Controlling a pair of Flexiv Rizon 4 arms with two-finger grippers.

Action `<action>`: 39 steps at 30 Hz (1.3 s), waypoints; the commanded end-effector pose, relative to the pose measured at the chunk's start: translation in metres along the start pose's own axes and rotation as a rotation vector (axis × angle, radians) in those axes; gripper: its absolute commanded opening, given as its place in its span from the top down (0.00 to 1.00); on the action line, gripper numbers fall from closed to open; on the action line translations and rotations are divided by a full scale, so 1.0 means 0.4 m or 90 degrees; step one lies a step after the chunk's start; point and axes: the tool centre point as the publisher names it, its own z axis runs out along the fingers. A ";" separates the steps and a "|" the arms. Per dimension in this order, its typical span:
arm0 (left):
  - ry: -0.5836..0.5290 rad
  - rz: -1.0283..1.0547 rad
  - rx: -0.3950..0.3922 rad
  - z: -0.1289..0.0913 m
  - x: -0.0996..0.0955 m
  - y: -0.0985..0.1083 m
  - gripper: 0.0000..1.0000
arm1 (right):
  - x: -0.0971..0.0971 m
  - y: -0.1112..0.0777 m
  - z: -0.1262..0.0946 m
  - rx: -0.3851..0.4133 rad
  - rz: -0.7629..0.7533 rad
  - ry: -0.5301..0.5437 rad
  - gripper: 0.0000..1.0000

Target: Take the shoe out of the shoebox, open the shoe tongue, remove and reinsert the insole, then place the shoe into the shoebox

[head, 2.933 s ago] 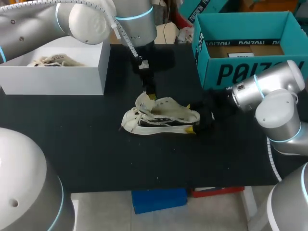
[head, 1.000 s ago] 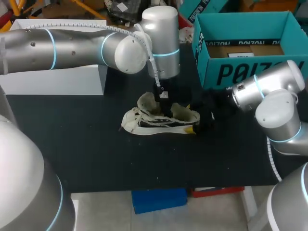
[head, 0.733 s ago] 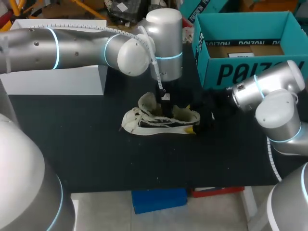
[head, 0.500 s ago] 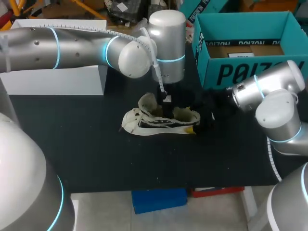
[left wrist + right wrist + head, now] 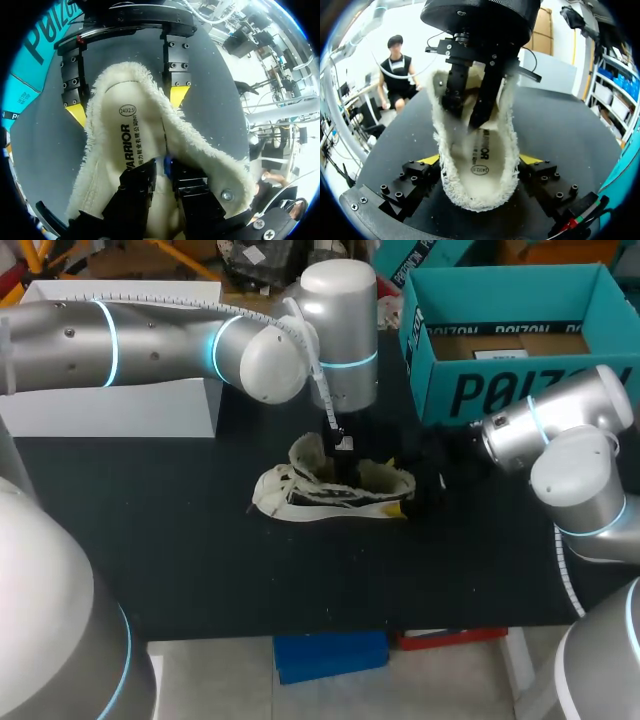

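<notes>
Left gripper: points down from above, sunk into the opening of the shoe. In the left wrist view its fingertips are in plain view over the insole. It is not closed on anything.
Right gripper: low on the surface, clamped on the shoe's heel. Its 2 yellow-tipped fingers press the fleece collar from opposite sides, seen in both wrist views.
Shoe: out of the box, upright on its sole on the surface. Its heel sits between the right gripper's fingers and its toe points away from that gripper. Loose laces trail at the toe end.
Tongue: pulled up and back, standing just beside the left gripper on its toe side.
Insole: inside the shoe, directly under the left gripper. Its printed heel part lies between the right gripper's fingers.
Shoebox: teal, open on top, on the surface behind the right gripper, apart from the shoe.
White box: on the surface, well apart from the left gripper, beneath that arm.
</notes>
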 end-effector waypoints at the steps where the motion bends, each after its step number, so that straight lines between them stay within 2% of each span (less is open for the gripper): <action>1: -0.054 -0.009 -0.026 0.033 0.009 0.012 0.56 | -0.003 -0.003 0.001 0.002 0.001 -0.001 1.00; 13: -0.248 -0.062 -0.099 0.055 -0.028 0.073 0.56 | -0.003 -0.003 0.001 0.002 0.001 -0.001 1.00; 16: -0.277 -0.057 -0.125 0.073 -0.036 0.091 0.53 | -0.003 -0.003 0.001 0.002 0.001 -0.001 1.00; 18: -0.295 -0.055 -0.131 0.089 -0.046 0.103 0.56 | -0.003 -0.003 0.001 0.002 0.001 -0.001 1.00; 20: -0.324 -0.058 -0.125 0.092 -0.049 0.112 0.61 | -0.003 -0.003 0.001 0.002 0.001 -0.001 1.00; 24: -0.372 -0.067 -0.106 0.087 -0.069 0.129 0.55 | -0.003 -0.003 0.001 0.002 0.001 -0.001 1.00; 31: -0.471 -0.059 -0.074 0.070 -0.098 0.133 0.56 | -0.003 -0.003 0.001 0.002 0.001 -0.001 1.00; 39: -0.480 -0.058 -0.054 0.081 -0.131 0.123 0.55 | -0.003 -0.003 0.001 0.002 0.001 -0.001 1.00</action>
